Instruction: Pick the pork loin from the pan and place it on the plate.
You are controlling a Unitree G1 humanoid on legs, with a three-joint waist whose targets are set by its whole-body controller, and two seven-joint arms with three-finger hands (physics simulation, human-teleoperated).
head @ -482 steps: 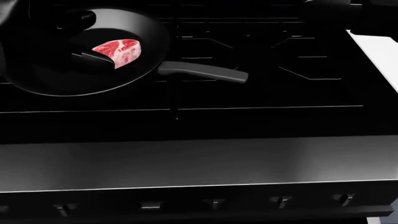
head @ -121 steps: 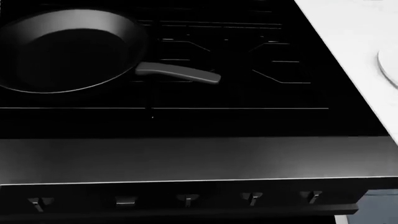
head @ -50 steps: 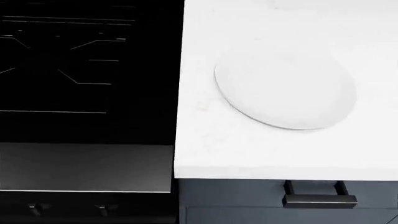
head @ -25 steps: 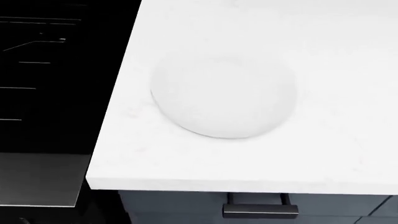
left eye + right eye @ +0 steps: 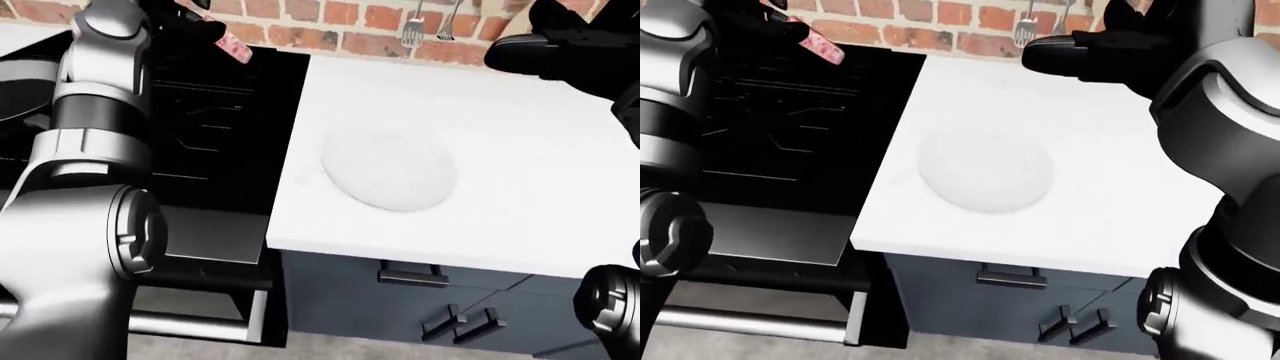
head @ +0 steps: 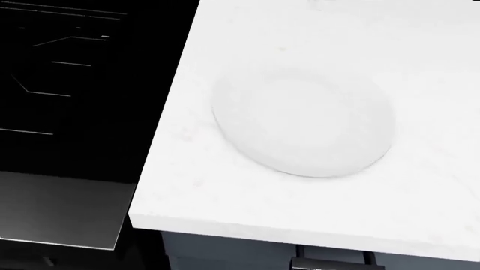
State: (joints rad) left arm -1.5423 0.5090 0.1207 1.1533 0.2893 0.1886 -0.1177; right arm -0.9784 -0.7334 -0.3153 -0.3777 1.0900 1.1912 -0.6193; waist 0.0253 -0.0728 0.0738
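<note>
The pork loin (image 5: pixel 236 49), a pink marbled slice, sticks out of my left hand (image 5: pixel 196 25), whose dark fingers are shut on it. Hand and meat hang high over the black stove (image 5: pixel 222 127), left of the counter's edge. The white round plate (image 6: pixel 304 121) lies bare on the white counter (image 6: pixel 420 191), well to the right of and below the meat in the eye views. My right hand (image 5: pixel 1080 51) hovers over the top of the counter with its fingers spread and nothing in them. A grey curve at the left edge of the left-eye view may be the pan.
A brick wall with hanging utensils (image 5: pixel 415 28) runs along the top of the eye views. Dark blue drawers with handles (image 5: pixel 412 276) sit under the counter. The stove's steel edge (image 6: pixel 60 211) borders the counter's left side.
The camera has swung from the stove to the counter, so the emptied pan left the head view and the plate entered. In the last half second the plate shifted slightly right in the picture.
</note>
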